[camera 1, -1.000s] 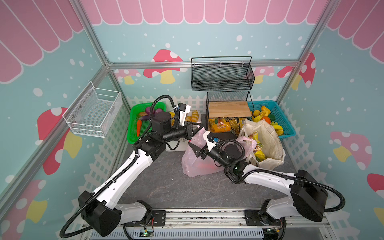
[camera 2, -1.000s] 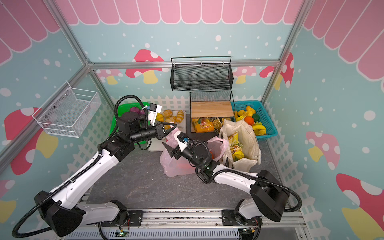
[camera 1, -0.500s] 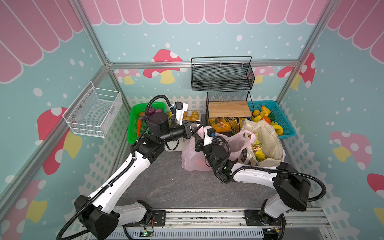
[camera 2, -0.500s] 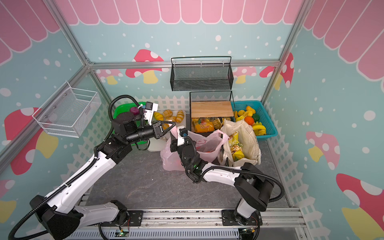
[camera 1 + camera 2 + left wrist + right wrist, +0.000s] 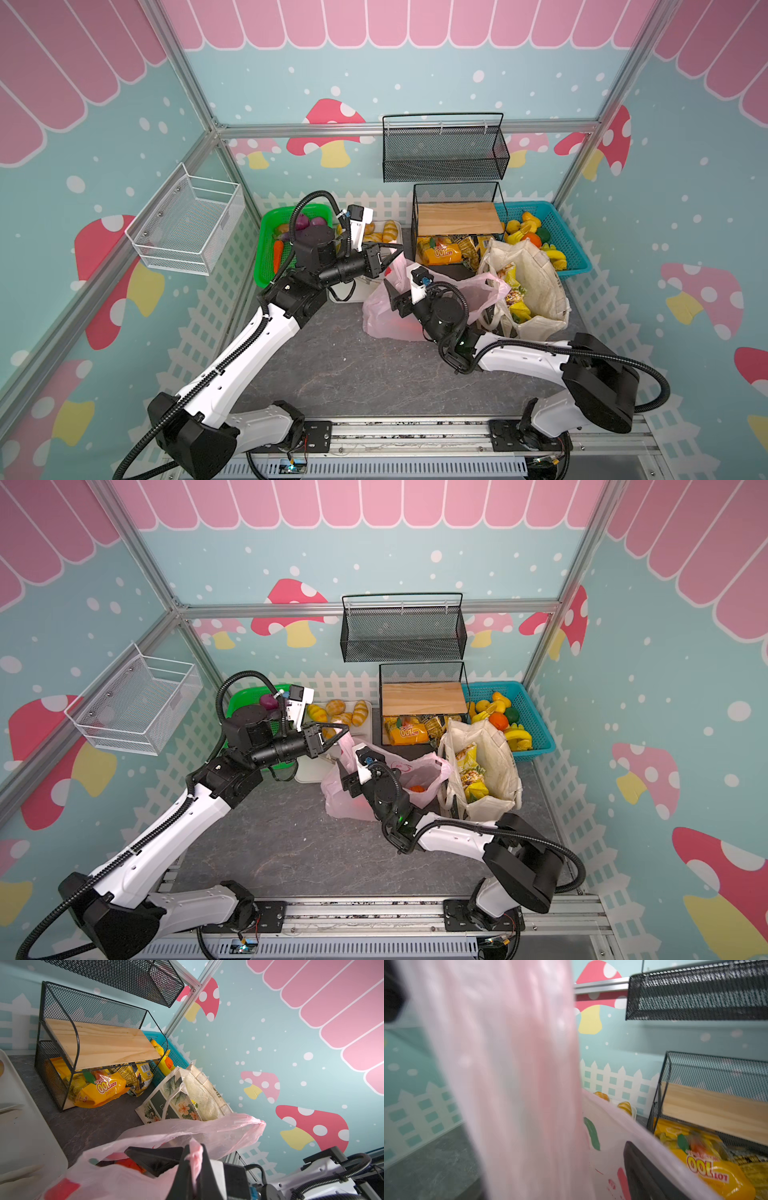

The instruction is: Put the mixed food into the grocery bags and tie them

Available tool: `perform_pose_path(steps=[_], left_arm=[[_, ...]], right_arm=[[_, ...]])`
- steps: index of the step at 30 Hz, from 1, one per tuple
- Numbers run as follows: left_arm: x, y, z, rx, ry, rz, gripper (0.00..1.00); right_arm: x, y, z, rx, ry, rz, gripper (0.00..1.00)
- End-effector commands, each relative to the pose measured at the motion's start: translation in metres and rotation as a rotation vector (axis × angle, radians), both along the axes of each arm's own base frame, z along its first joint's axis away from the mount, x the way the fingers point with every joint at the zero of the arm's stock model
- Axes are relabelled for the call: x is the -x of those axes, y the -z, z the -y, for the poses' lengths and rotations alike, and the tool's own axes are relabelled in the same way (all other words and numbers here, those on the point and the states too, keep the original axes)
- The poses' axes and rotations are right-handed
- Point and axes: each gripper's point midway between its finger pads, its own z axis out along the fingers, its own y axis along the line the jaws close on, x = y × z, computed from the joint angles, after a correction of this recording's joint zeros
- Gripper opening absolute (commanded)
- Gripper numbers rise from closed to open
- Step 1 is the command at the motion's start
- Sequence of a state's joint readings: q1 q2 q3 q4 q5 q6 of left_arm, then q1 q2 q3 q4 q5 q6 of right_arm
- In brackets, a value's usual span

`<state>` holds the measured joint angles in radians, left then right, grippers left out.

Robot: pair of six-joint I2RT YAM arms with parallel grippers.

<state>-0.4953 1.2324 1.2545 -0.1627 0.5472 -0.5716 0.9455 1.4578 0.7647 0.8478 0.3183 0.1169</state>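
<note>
Tabletop: pink bag in left tool

Bright, even light, soft shadows; my right wrist view is blurred by the thin translucent pink plastic bag.

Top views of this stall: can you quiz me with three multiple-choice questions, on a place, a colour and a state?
1. Where is the canvas tote?
A. in the wire basket
B. on the wooden shelf
C. on the table, in front of the blue basket
2. What colour is the basket holding the carrot?
A. green
B. blue
C. white
3. The left arm's jaws are:
A. wide open
B. shut on the pink bag's handle
C. holding a roll

1 C, it stands on the table before the blue basket; 2 A, the carrot lies in the green basket; 3 B, the left wrist view shows pink plastic pinched between them.
</note>
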Motion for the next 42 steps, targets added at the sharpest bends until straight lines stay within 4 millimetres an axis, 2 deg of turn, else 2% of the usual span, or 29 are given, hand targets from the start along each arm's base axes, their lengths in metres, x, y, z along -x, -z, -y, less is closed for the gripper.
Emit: perform_pose_path(steps=[1, 4, 10, 17, 19, 21, 27, 30, 32, 33, 35, 39, 42], left_arm=[[0.005, -0.019, -0.003, 0.020, 0.014, 0.057, 0.00], [0.006, -0.019, -0.003, 0.020, 0.017, 0.060, 0.00], [0.007, -0.021, -0.004, 0.023, 0.024, 0.062, 0.00], [0.011, -0.026, -0.004, 0.037, 0.034, 0.066, 0.00], [0.012, -0.028, -0.004, 0.044, 0.035, 0.070, 0.00], [0.013, -0.029, -0.004, 0.053, 0.035, 0.068, 0.00], [0.011, -0.030, -0.006, 0.062, 0.028, 0.066, 0.00], [0.011, -0.030, -0.007, 0.065, 0.026, 0.064, 0.00], [0.010, -0.030, -0.008, 0.066, 0.025, 0.063, 0.00], [0.010, -0.029, -0.008, 0.066, 0.024, 0.062, 0.00], [0.010, -0.028, -0.008, 0.066, 0.023, 0.059, 0.00], [0.008, -0.027, -0.007, 0.064, 0.023, 0.059, 0.00], [0.007, -0.025, -0.008, 0.062, 0.023, 0.057, 0.00]], right_arm=[[0.023, -0.013, -0.015, 0.141, -0.193, 0.114, 0.84], [0.026, -0.019, -0.012, 0.197, -0.265, 0.156, 0.87], [0.030, -0.027, -0.009, 0.178, -0.569, 0.171, 0.88], [0.020, -0.031, -0.024, 0.145, -0.717, 0.198, 0.82], [0.014, -0.025, -0.024, 0.115, -0.747, 0.184, 0.74], [0.011, -0.016, -0.024, 0.091, -0.786, 0.154, 0.63], [0.006, 0.022, -0.028, 0.081, -0.815, 0.042, 0.23], [0.002, 0.025, -0.024, 0.074, -0.762, 0.033, 0.19], [-0.002, 0.019, -0.020, 0.071, -0.716, 0.042, 0.20], [-0.005, 0.016, -0.017, 0.069, -0.691, 0.047, 0.24], [-0.008, 0.007, -0.011, 0.062, -0.635, 0.064, 0.37], [0.002, -0.011, 0.003, 0.078, -0.582, 0.132, 0.63], [0.006, -0.024, 0.012, 0.116, -0.542, 0.170, 0.75]])
